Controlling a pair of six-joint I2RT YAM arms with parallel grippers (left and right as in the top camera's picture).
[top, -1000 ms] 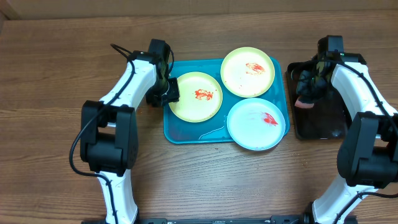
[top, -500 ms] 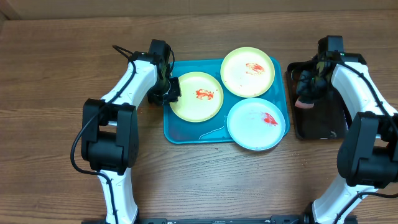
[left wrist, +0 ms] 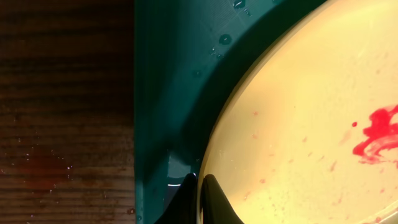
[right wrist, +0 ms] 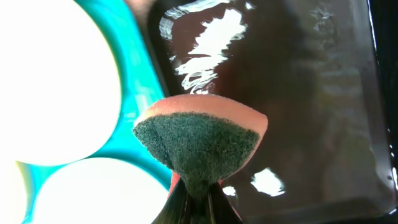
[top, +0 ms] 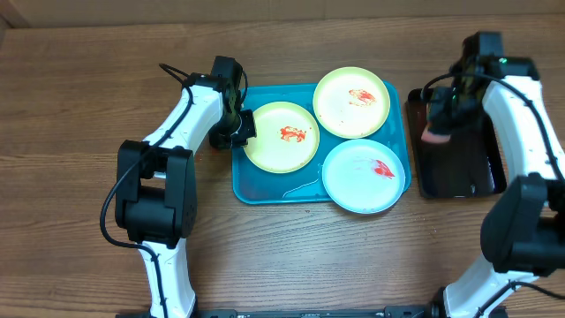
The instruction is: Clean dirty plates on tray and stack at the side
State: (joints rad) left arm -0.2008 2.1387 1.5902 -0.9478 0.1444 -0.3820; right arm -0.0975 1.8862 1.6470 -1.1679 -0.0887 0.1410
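All 3 plates point(top: 352, 102) sit in the turquoise tray point(top: 265, 190), each with red smears. The left gripper point(left wrist: 199, 186) is pinched narrow on the left rim of the green plate point(top: 280, 137). The right gripper point(right wrist: 194, 193) is clamped on the sponge point(right wrist: 199, 140) over the black tray point(top: 459, 177). So that plate lies well off to its left, and the blue-white plate point(top: 364, 175) is nearer.

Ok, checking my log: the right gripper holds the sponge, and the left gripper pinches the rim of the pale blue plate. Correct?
Not the blue one. The overhead view shows the left gripper pinching the rim of the left green plate; the pale blue plate lies untouched. The right gripper does hold the sponge.
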